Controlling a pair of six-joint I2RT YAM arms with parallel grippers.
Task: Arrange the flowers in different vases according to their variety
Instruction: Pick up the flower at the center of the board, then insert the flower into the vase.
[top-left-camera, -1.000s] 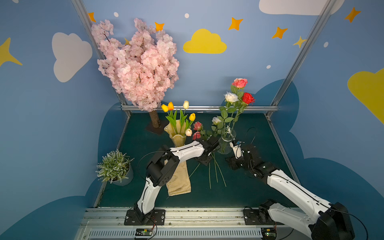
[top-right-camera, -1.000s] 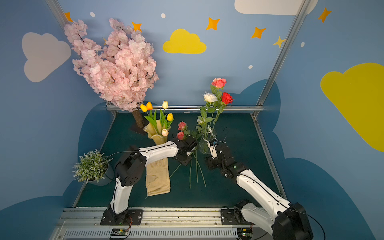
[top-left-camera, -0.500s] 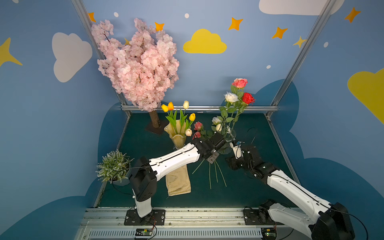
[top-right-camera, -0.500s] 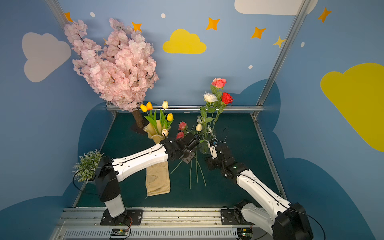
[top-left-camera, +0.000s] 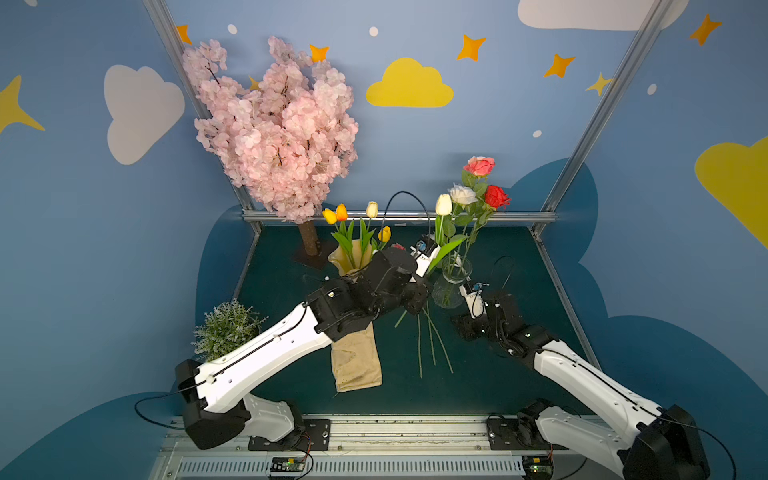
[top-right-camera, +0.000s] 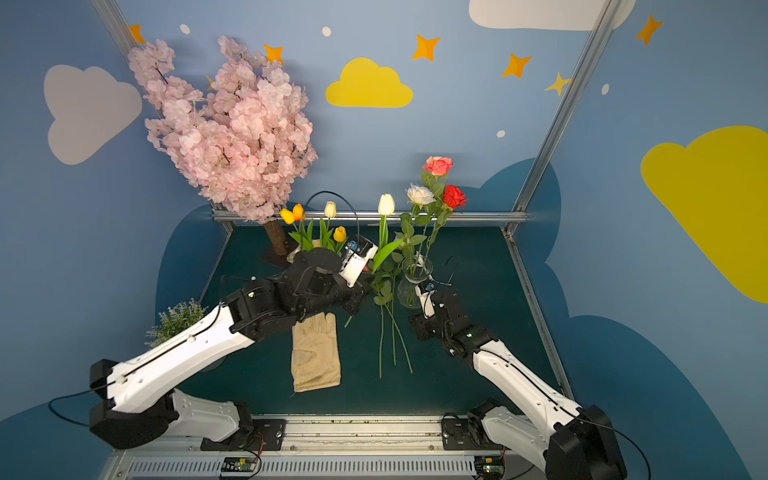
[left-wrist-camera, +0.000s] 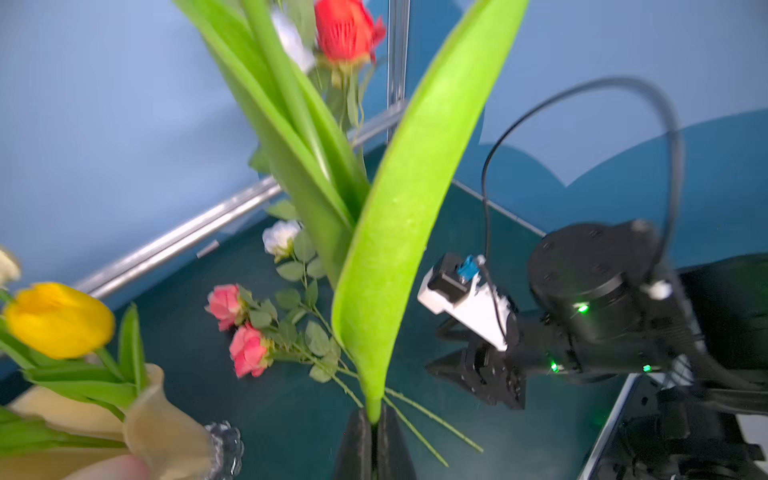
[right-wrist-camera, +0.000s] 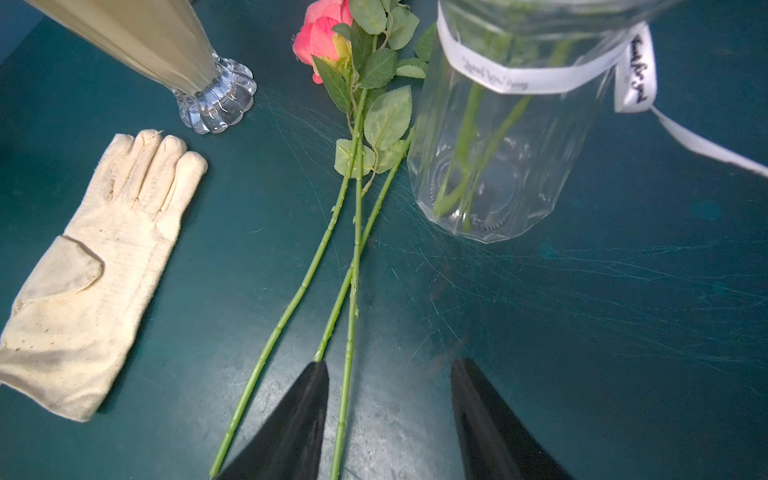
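The left arm (top-left-camera: 270, 353) hides most of the beige vase (top-left-camera: 337, 261), which carries yellow, orange and cream tulips (top-left-camera: 340, 212). The left hand (left-wrist-camera: 373, 415), clamped on a cream tulip (top-left-camera: 443, 204), holds it upright beside the clear vase (top-left-camera: 456, 270) of three roses (top-left-camera: 462, 194). The right hand (right-wrist-camera: 388, 365) hovers half-open, empty, above loose roses (right-wrist-camera: 355, 232) on the table (top-left-camera: 490, 386).

blue walls (top-left-camera: 478, 137) painted with yellow and white clouds (top-left-camera: 409, 85) and orange stars (top-left-camera: 471, 46) meet at bare metal posts (top-left-camera: 598, 112) behind an evenly lit dark green desk (top-left-camera: 498, 374) with a metal rail (top-left-camera: 399, 432) along its front.
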